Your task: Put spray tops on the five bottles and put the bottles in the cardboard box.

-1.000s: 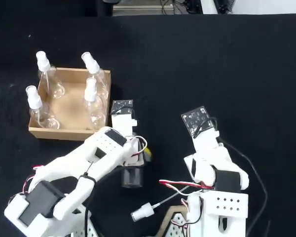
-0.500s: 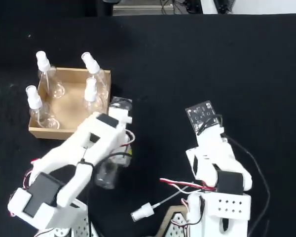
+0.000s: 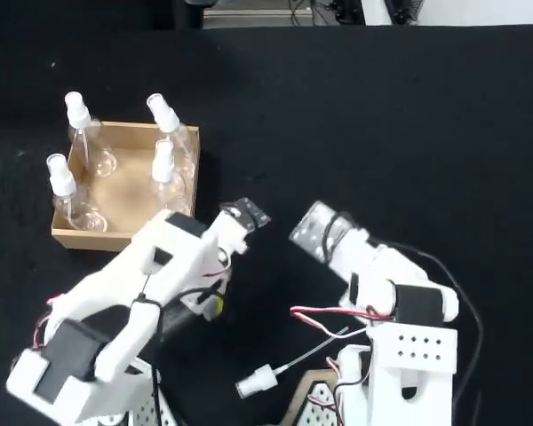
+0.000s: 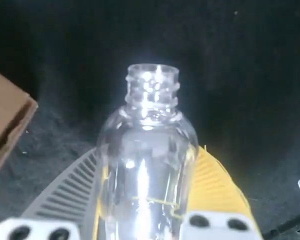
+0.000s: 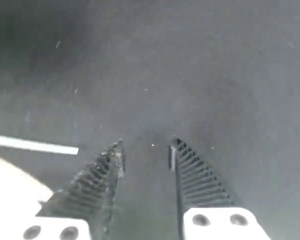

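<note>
Since a second ago the bottle (image 4: pixel 147 125) has gone leftward under the left arm, and the right gripper (image 3: pixel 315 231) has swung toward it. Left gripper (image 4: pixel 150 150) clamps the bottle's body, bare neck pointing out past its fingertips, near the box (image 3: pixel 124 240). Spray top (image 3: pixel 258 383) lies flat by the right arm's base, tube toward that arm, behind the right gripper, whose jaws stand apart, empty; that arm looks nearer

Four capped bottles (image 3: pixel 167 177), one bare bottle (image 4: pixel 147 150), one loose top (image 3: pixel 256 383), one box (image 3: pixel 124 191)
</note>
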`<move>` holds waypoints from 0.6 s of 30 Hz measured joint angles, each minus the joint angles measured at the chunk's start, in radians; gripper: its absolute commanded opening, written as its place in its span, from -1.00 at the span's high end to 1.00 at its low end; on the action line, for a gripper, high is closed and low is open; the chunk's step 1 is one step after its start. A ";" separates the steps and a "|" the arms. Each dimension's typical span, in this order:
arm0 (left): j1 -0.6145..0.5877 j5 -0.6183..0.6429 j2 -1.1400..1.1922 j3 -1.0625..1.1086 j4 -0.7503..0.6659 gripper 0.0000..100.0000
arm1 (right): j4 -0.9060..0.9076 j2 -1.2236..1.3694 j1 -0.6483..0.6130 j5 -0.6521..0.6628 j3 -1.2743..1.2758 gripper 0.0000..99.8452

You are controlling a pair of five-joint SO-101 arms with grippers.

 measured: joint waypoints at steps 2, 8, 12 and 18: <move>0.000 -0.003 -0.069 0.064 0.000 0.94 | 0.021 0.000 0.000 0.048 0.000 0.74; -0.160 -0.005 -0.252 0.157 0.002 0.94 | 0.038 0.000 -0.005 0.100 0.000 0.68; -0.193 -0.005 -0.325 0.209 -0.012 0.94 | 0.095 0.000 -0.100 0.103 -0.015 0.68; -0.199 -0.005 -0.342 0.213 -0.012 0.94 | 0.232 0.000 -0.334 0.103 -0.078 0.67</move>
